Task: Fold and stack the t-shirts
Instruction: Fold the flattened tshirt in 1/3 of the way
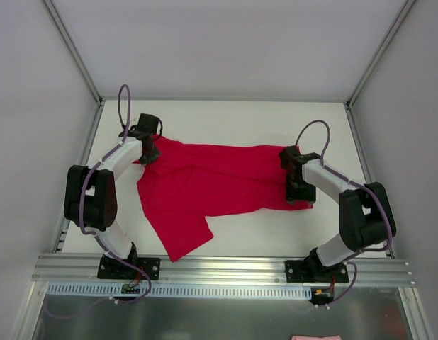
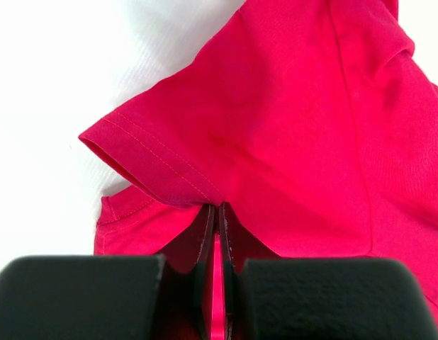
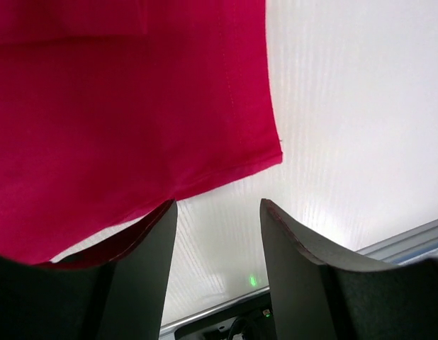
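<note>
- Lying rumpled on the white table [image 1: 226,120], the crimson t-shirt [image 1: 205,184] stretches sideways between the two arms, with one broad flap trailing toward the near rail [image 1: 219,263]
- Sleeve [image 2: 144,159] of the t-shirt: stitched hem shown in the left wrist view, lapped over more red fabric, white table beyond it
- Item held by the left gripper [image 2: 217,210]: a thin pinch of the t-shirt just beneath that sleeve, at the garment's far-left end, jaws pressed together on it
- Position of the right gripper [image 3: 217,207]: low over the t-shirt's right end, jaws apart, bare table showing between them
- Hem corner [image 3: 272,152]: flat on the table just ahead of the right gripper, fabric running alongside one finger
</note>
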Robot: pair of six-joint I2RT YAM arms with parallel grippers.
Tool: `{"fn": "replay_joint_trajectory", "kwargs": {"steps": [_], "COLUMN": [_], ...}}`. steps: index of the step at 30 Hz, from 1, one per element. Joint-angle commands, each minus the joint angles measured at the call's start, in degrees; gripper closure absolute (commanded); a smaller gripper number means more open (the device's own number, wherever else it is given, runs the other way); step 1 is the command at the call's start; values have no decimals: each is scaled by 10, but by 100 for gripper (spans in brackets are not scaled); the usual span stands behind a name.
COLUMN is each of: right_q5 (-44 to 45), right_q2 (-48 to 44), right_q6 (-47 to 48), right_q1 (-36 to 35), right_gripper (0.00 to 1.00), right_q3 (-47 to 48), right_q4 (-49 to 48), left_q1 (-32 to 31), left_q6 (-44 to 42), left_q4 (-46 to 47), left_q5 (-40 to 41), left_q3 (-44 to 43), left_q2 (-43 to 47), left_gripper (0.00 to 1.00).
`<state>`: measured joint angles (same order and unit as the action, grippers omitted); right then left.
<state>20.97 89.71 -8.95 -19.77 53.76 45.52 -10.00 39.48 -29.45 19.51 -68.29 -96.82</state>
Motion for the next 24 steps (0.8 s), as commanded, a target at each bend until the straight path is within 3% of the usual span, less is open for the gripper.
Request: {"fn": "replay_joint_trajectory", "kwargs": {"steps": [1, 11, 24], "right_q5": [24, 10, -6], "right_q2": [-70, 14, 100], "right_q6": [-6, 12, 14], "right_q1": [-3, 3, 17], "right_gripper": [46, 54, 56], "right_q3": [10, 95, 102], "right_q4": [-9, -53, -129], "left_q1": [7, 8, 8], "left_q6": [2, 10, 3], "left_q4": [-5, 4, 0], "left_q5": [-9, -16, -9], "left_q3": [-7, 11, 15], "left_q2": [31, 30, 27], "left_gripper": [100, 100, 100]}}
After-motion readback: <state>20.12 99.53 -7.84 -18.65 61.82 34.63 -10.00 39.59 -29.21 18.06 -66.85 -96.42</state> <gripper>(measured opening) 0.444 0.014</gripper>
